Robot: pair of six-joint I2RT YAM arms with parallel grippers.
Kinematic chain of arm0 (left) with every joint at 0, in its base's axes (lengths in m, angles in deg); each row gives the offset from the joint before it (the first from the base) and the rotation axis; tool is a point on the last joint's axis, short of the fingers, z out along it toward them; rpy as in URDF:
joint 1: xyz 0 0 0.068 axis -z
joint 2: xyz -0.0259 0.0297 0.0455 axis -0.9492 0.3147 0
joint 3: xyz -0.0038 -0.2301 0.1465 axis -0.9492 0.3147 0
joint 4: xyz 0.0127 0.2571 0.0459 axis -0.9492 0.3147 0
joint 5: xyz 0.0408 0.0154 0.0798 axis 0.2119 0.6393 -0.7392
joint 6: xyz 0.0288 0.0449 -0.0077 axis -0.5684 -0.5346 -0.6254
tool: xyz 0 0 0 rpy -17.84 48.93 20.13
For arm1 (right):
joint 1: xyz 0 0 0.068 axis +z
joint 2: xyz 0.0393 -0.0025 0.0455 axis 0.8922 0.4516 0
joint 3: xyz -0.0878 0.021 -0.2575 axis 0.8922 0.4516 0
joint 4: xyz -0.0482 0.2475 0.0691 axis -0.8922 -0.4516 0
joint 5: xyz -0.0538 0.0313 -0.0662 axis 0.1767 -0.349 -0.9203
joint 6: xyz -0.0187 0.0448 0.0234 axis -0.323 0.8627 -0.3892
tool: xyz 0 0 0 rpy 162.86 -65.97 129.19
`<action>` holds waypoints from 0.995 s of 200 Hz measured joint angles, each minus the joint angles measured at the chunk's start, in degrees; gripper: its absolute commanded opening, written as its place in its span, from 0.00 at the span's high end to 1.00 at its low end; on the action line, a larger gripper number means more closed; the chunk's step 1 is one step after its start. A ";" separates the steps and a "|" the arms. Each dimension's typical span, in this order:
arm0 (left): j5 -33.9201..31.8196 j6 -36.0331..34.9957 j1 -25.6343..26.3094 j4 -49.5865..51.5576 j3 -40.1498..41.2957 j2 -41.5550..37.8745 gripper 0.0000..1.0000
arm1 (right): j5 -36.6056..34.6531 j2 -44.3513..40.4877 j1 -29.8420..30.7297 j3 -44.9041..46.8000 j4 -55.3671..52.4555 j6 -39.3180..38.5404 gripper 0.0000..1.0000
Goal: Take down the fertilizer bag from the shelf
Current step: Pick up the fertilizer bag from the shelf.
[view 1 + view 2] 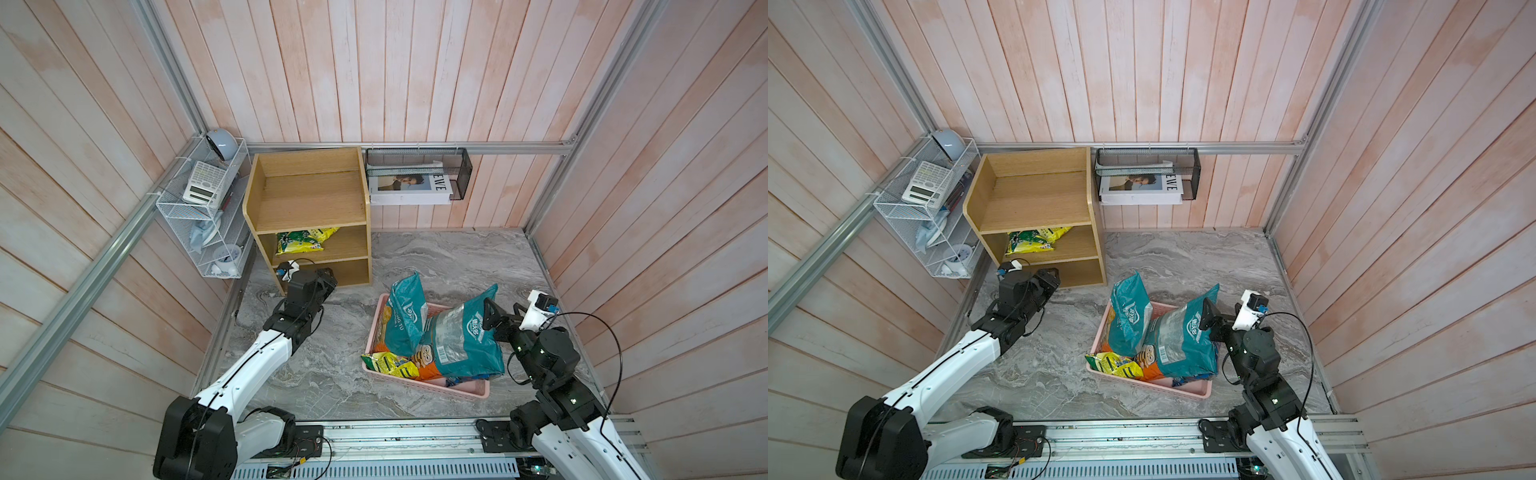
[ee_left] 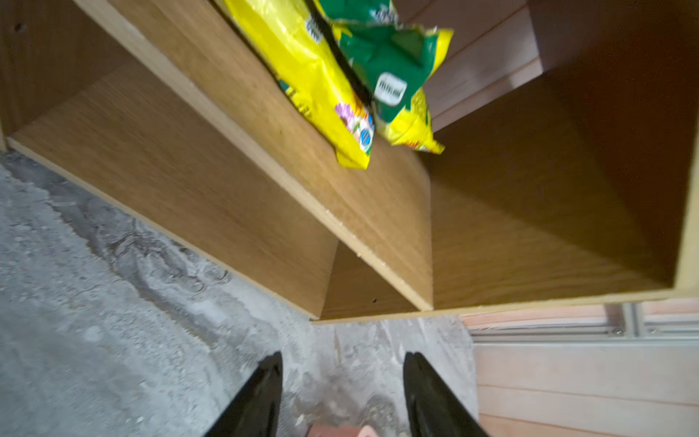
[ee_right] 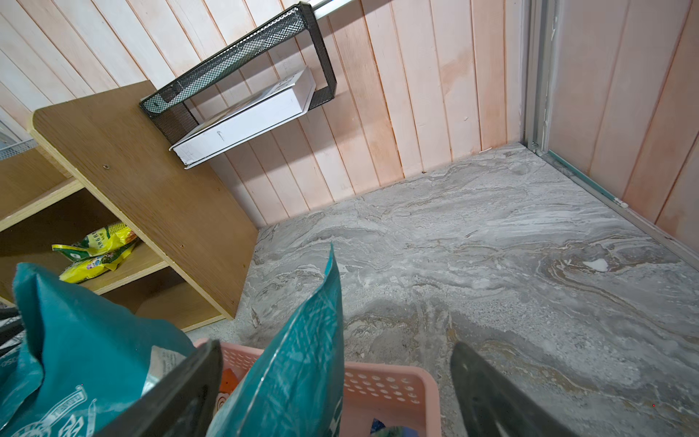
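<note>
The left gripper (image 2: 342, 359), jaws parted and empty, hovers before the bottom tier of the light oak wooden three-tier shelf (image 1: 307, 195). In a top view the crinkled yellow-and-green fertilizer bag (image 1: 305, 241) lies on the middle tier, at eleven o'clock from it. Reaching, gripping and lifting down all remain, and the right gripper (image 1: 501, 312) hangs wide open at four o'clock from the shelf.

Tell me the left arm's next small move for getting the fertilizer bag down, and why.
Probably lift the left gripper and ease it forward to the middle tier of the shelf. The yellow-green fertilizer bag lies on that tier, while the jaws stand apart and empty, low in front of the bottom tier.
</note>
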 measured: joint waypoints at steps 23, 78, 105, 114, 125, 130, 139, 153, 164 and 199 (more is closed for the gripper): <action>1.11 0.11 -2.10 -1.90 -1.53 1.11 0.46 | 0.26 -0.48 0.00 0.72 0.61 0.00 0.02; 3.52 1.01 -7.65 -5.99 -4.28 4.66 0.47 | 1.36 -0.52 0.00 1.60 2.38 -0.04 0.02; 4.90 1.11 -8.90 -6.58 -6.49 7.45 0.47 | 1.64 -0.50 0.00 1.70 3.19 -0.20 0.02; 5.49 1.14 -9.46 -6.75 -7.45 8.52 0.47 | 1.77 -0.48 -0.02 1.70 3.28 -0.20 0.02; 5.95 1.14 -10.21 -7.10 -8.72 9.97 0.47 | 1.88 -0.46 -0.02 1.70 3.34 -0.20 0.02; 6.08 1.14 -10.51 -7.23 -9.25 10.54 0.47 | 1.92 -0.46 -0.02 1.70 3.37 -0.22 0.02; 6.21 1.14 -10.95 -7.43 -10.01 11.30 0.47 | 1.95 -0.46 -0.02 1.68 3.41 -0.22 0.02; 6.45 1.16 -11.41 -7.45 -11.32 12.39 0.46 | 1.95 -0.46 -0.02 1.70 3.41 -0.22 0.01; 6.71 1.57 -11.63 -7.34 -12.52 13.40 0.45 | 1.95 -0.46 -0.02 1.70 3.43 -0.22 0.02; 8.24 2.89 -12.04 -7.48 -14.99 17.29 0.43 | 1.95 -0.46 -0.02 1.70 3.43 -0.22 0.02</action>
